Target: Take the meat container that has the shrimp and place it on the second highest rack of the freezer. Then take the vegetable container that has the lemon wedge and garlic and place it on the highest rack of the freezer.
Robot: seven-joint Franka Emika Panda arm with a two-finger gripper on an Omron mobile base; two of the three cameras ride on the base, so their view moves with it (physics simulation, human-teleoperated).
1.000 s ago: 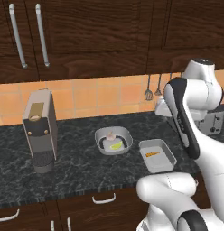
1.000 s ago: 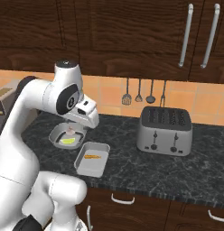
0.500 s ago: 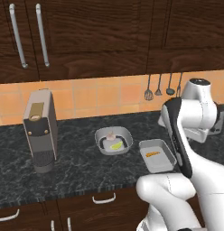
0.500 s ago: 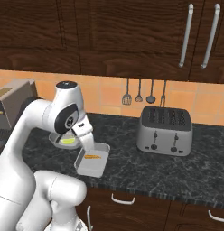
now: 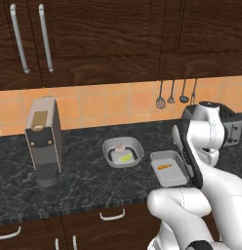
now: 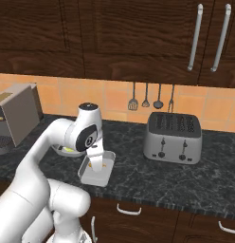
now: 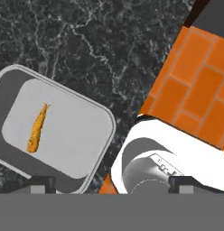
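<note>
Gripper (image 7: 109,182) wide open, jaws spread apart w/ nothing between them – it holds nothing and touches nothing. In the hand view its two dark tips sit at the bottom edge, above the dark marbled surface (image 7: 109,49).

Hand view looks straight down on the meat container (image 7: 55,128) – a grey rectangular tray w/ rounded corners, lying at lower left, partly past the left fingertip. The shrimp (image 7: 37,128) lies in it, small orange curved piece, left of the tray's middle. That view also catches orange tile at right, which is the floor in front of the counter.

Left base view: meat container (image 5: 168,168) sits on the surface (image 5: 79,180) just left of the white arm, shrimp (image 5: 165,167) inside. Beside it to the left, not touching, is the veg container (image 5: 123,152), a rounded grey bowl w/ the lemon wedge (image 5: 125,157) at front and the garlic (image 5: 119,146) behind it. Coffee machine (image 5: 43,139) stands well to the left.

Right base view adds the toaster (image 6: 173,137) at right and hanging utensils (image 6: 145,95) on the tile; the arm covers much of the veg container (image 6: 67,150) there.
</note>
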